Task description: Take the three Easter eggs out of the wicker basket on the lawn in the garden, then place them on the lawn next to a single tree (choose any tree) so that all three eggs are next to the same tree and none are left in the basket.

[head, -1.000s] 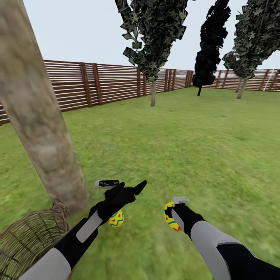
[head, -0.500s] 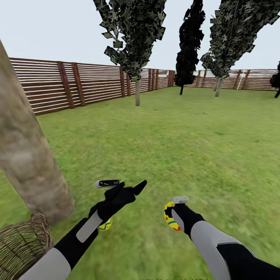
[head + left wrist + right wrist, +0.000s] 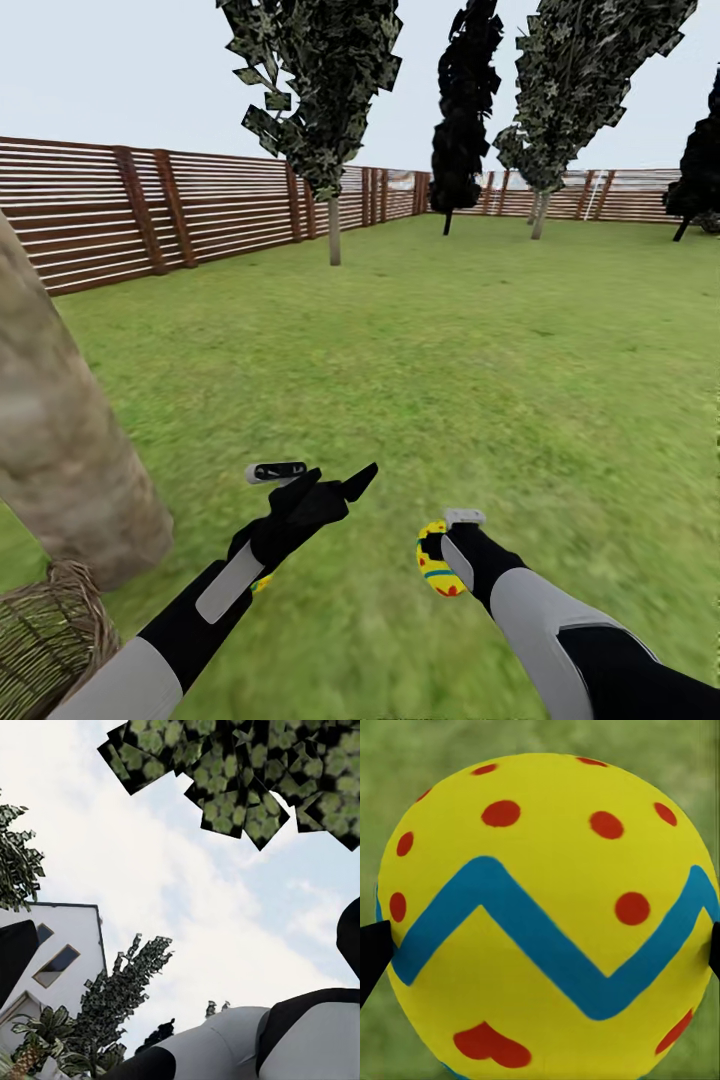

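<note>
Easter egg clamped in right end effector

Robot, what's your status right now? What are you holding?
Right pincer shut on Easter egg. Left pincer open, empty. Second egg on lawn by tree. Path open.

We are seeing mottled green grass spreading wide | brown slatted fence ringing it | pale overcast sky glowing | white house with windows showing beneath clouds in the left wrist view.
</note>
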